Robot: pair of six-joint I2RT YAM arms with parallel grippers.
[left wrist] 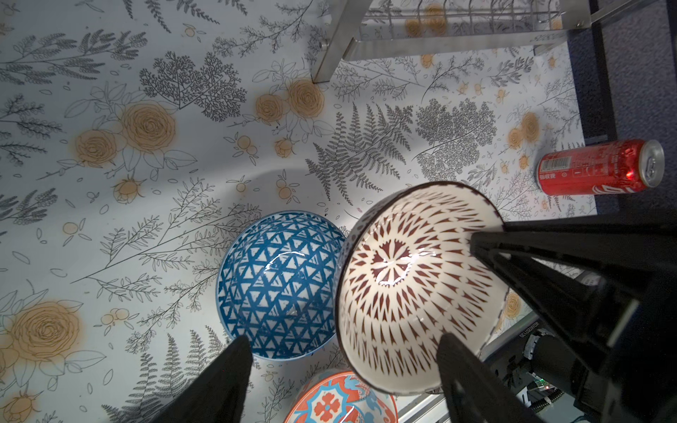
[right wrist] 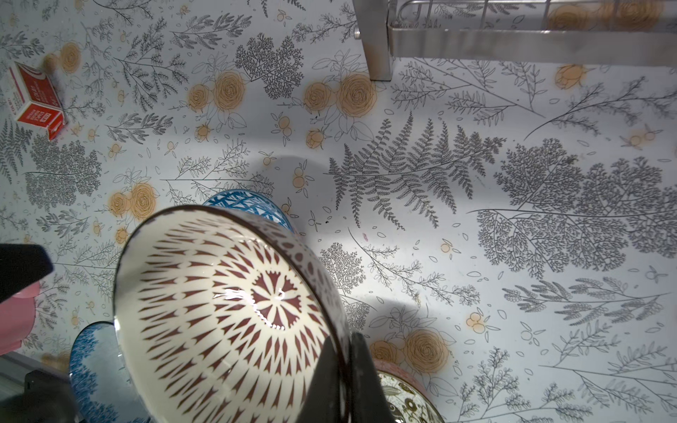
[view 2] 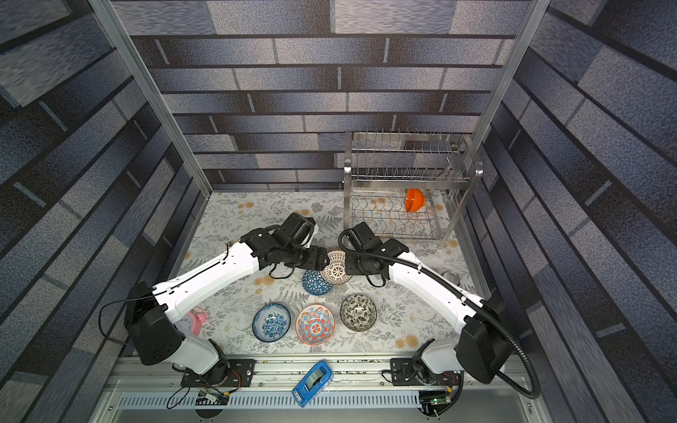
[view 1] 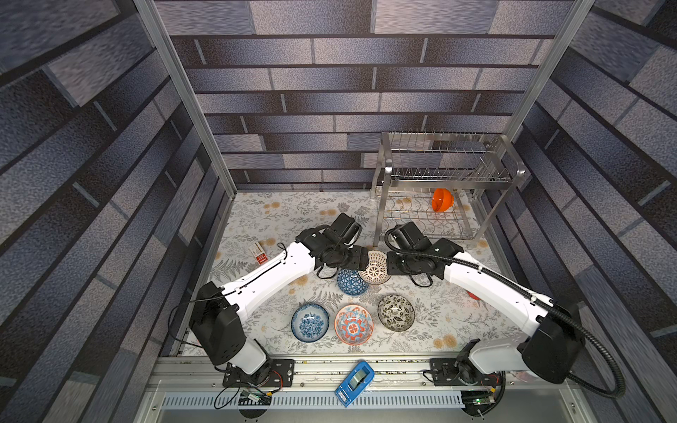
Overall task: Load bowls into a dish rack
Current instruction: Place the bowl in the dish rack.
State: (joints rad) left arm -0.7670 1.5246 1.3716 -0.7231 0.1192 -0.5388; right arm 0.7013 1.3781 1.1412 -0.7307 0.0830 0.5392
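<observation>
Left wrist: left claw (left wrist: 342, 340) apart, red can (left wrist: 593, 168) barcode, txt illegible; right claw (right wrist: 346, 340) clamped on lattice bowl (right wrist: 219, 311).

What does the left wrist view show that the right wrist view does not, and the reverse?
Only the left wrist view shows the red soda can. Only the right wrist view shows the red-and-white box and the black-and-white floral bowl. Both show the white lattice bowl, gripped at its rim by the right gripper, the blue triangle-patterned bowl and a dish rack leg.
</observation>
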